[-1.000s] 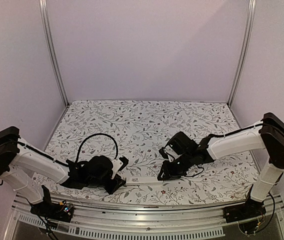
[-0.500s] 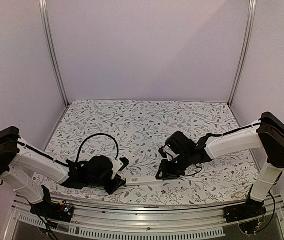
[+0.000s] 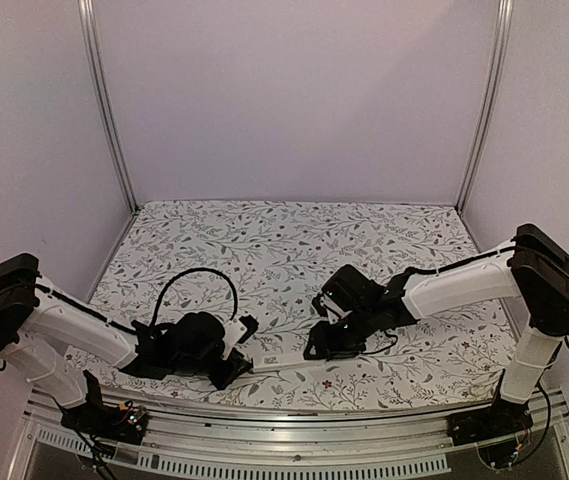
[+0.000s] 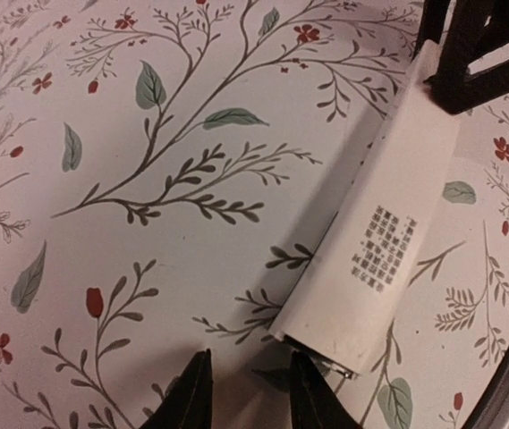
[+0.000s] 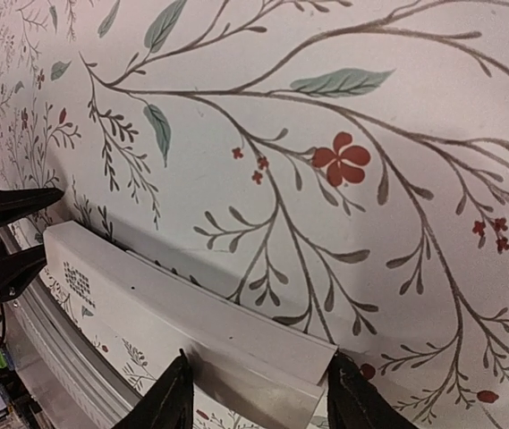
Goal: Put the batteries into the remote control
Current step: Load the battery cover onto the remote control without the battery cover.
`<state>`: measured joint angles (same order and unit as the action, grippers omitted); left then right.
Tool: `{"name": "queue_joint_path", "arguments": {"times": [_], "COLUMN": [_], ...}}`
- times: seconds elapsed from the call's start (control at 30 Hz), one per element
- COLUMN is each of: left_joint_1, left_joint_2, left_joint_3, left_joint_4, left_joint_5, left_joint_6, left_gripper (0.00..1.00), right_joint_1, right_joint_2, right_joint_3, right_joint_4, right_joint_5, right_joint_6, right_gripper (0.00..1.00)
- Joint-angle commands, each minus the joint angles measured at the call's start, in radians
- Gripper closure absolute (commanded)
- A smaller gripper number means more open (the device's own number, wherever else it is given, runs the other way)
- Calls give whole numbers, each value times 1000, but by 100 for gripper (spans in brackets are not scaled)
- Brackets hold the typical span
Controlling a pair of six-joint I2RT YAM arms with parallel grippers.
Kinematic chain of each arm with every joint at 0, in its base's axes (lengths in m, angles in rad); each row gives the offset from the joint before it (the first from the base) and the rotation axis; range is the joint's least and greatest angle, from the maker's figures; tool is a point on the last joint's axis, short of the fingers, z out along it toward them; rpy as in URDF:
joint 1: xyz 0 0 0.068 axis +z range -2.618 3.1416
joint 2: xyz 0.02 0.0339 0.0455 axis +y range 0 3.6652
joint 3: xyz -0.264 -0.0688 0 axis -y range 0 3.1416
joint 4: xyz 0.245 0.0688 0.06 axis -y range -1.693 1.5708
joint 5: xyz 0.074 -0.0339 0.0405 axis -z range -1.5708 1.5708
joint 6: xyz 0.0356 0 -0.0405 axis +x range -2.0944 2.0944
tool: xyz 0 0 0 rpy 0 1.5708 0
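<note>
The remote control [image 3: 284, 358] is a long white bar lying flat near the table's front edge, printed back face up [image 4: 397, 206]. My right gripper [image 3: 316, 347] straddles its right end and is opening; in the right wrist view the bar's end [image 5: 263, 357] sits between the fingers [image 5: 175, 398]. My left gripper [image 3: 241, 350] is open and empty, just off the bar's left end [image 4: 250, 398]. That end shows a thin gap with a bit of metal. The right gripper's fingers [image 4: 469, 63] show at the bar's far end. No batteries are in view.
A floral cloth [image 3: 284, 250] covers the table. An aluminium rail [image 3: 294, 415] runs along the near edge, close below the remote. A black cable loop [image 3: 199, 275] rises behind the left wrist. Frame posts stand at the back corners.
My right gripper and forearm have shifted slightly left at the remote's right end. The left arm has not moved.
</note>
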<state>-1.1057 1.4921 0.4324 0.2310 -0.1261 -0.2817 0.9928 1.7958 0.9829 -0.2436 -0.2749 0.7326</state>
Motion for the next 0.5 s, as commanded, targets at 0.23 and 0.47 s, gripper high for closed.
{"name": "queue_joint_path", "arguments": {"times": [0.23,0.47], "left_joint_1": [-13,-14], "left_joint_2": [-15,-16], "left_joint_3": [-13,-15], "left_joint_4": [61,62], "left_joint_5": [56,56], "left_joint_6": [-15,-14], "left_gripper": [71,71], "right_joint_1": [20,0], "right_joint_2": [1,-45], "right_joint_3": [89,113], "right_joint_4": [-113,-170], "right_joint_5": [99,147], "right_joint_6": [-61,-86], "right_gripper": [36,30]}}
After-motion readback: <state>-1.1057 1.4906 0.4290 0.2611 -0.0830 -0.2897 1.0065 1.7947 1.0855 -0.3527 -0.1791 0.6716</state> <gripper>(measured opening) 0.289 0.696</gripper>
